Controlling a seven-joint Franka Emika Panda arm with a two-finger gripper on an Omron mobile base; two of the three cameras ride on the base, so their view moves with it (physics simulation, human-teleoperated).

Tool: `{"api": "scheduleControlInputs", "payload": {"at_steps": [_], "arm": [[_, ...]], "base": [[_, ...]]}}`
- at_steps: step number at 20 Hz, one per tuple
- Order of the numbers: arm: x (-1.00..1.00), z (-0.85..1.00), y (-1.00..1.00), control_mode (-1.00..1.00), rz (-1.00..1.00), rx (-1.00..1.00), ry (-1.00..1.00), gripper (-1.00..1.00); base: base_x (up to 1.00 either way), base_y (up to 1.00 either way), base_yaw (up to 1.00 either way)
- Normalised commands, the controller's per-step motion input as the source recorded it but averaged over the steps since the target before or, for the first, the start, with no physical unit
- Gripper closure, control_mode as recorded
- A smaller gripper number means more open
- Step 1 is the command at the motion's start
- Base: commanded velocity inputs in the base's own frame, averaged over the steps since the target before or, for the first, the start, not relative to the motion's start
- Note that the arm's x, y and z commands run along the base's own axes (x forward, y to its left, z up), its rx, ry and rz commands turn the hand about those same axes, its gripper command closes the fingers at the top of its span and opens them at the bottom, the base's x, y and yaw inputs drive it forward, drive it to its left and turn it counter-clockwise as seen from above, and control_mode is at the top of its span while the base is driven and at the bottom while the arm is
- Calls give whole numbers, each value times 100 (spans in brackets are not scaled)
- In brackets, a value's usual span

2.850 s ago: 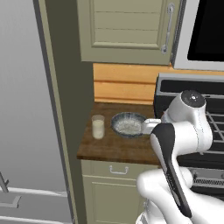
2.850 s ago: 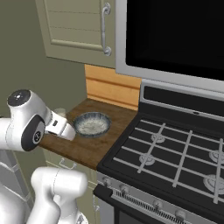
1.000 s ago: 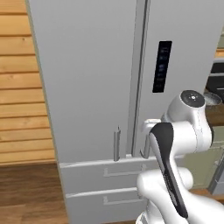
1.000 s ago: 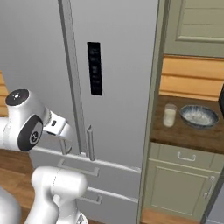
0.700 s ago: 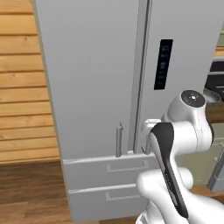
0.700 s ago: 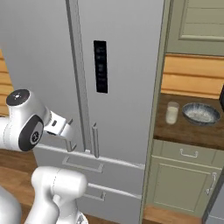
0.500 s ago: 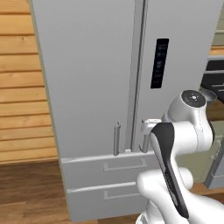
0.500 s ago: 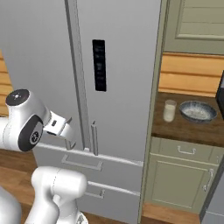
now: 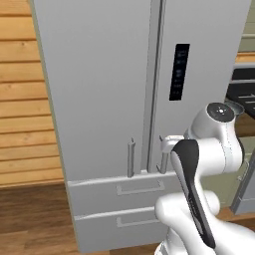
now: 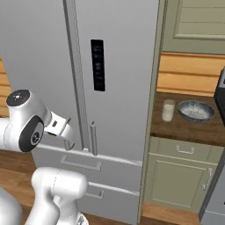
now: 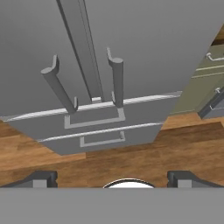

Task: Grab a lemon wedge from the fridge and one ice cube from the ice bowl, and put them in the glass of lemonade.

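Note:
The tall grey fridge [image 9: 104, 89] stands with both doors shut, so the lemon wedge is hidden. My gripper [image 11: 113, 179] is open with nothing between its fingertips, a short way in front of the upper ends of the two vertical bar handles [image 11: 116, 81]. It hangs at about that height in the base views too, as the gripper [image 10: 66, 137] and the gripper [image 9: 168, 144]. To the right of the fridge [image 10: 114, 66], the glass of lemonade [image 10: 167, 110] stands on a wooden counter [image 10: 184, 127], with the ice bowl [image 10: 196, 110] right beside it.
Two fridge drawers [image 11: 94, 129] lie below the doors, above a wooden floor [image 11: 131, 153]. Beige cabinets [image 10: 184, 176] sit under the counter and another [image 10: 197, 24] hangs above it. A dark stove edge [image 10: 219, 99] shows at far right. Wood-panelled wall [image 9: 25, 99] lies left of the fridge.
The whole picture has shifted: the base has driven from the counter to the fridge and keeps shifting slightly. The arm holds the same pose and the gripper stays open.

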Motion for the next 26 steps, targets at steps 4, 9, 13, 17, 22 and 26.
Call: {"api": "scheduleControlInputs", "payload": {"at_steps": [4, 9, 13, 17, 22, 26], "arm": [[0, 0, 0, 100, 0, 0, 0, -100], [0, 0, 0, 100, 0, 0, 0, -100], [-29, 7, 9, -100, 0, -1, -13, -100], [-52, 42, 9, -100, 0, -13, -41, -100], [-14, 27, -7, -100, 0, -5, -18, -100], [13, 0, -43, -100, 0, 6, 6, -100]], "base": [[-27, 9, 0], [0, 0, 0], [-1, 0, 0], [0, 0, 0], [0, 0, 0], [0, 0, 0]]}}
